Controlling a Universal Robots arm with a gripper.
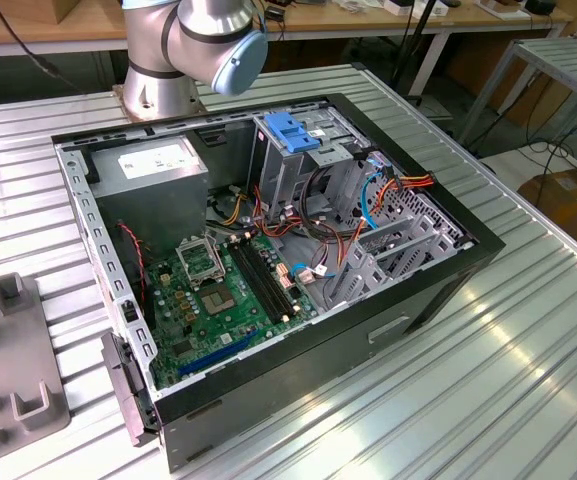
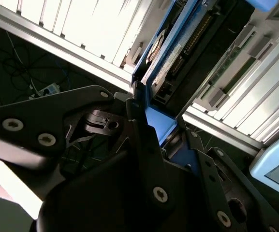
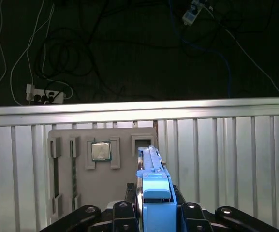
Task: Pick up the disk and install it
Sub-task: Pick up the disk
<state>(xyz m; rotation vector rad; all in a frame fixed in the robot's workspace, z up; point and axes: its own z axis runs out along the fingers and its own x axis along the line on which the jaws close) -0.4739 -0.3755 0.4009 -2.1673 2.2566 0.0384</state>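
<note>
Counts on my screens
I see one disk (image 3: pixel 150 164), one computer case (image 1: pixel 318 390), one grey tray (image 3: pixel 105 188), one processor chip (image 3: pixel 100 151).

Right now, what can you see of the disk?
The disk stands edge-on, clamped in the black claw. It looks like a thin silver-grey metal slab with blue plastic rails along its edges. In the second wrist view its face shows a circuit board and a row of connector pins. A grey tray lies behind it.

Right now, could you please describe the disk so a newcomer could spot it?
Start at the ribbed aluminium table, then the black tool over it. Clamped edge-on there is the flat silver-grey metal disk; unlike the grey tray beyond, it carries blue plastic rails.
</note>
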